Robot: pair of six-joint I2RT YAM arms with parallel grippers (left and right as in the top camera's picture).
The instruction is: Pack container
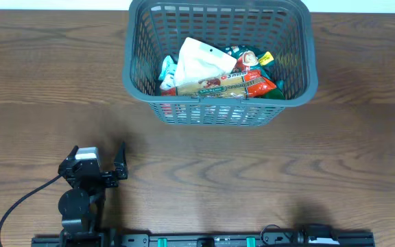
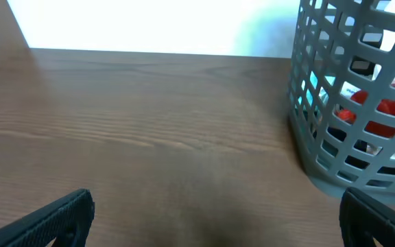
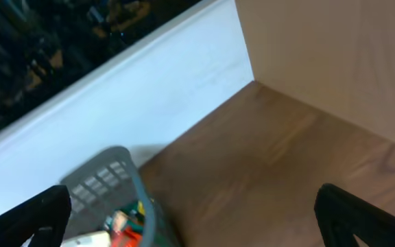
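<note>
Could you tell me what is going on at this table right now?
A two-arm robot is packing food packets into the grey container. Several packets lie inside it, among them a white packet and a long red packet. Neither arm is handling anything at this moment. The left gripper is open and empty over the wooden table, apart from the container. The right gripper is open and empty too.

Basket [image 1: 218,113]: grey plastic, rectangular, rounded corners, slotted lattice walls, thick rim. Upright on wooden table, far edge, slightly right of centre. Partly filled. White bag [image 1: 201,60] on top at left-centre; long red-and-tan packet [image 1: 228,86] lying along near wall; bits of pale blue, green and yellow wrappers around them. Red shows through slots in left wrist view [image 2: 321,103]. Corner of rim seen from right wrist [image 3: 105,178].
</note>
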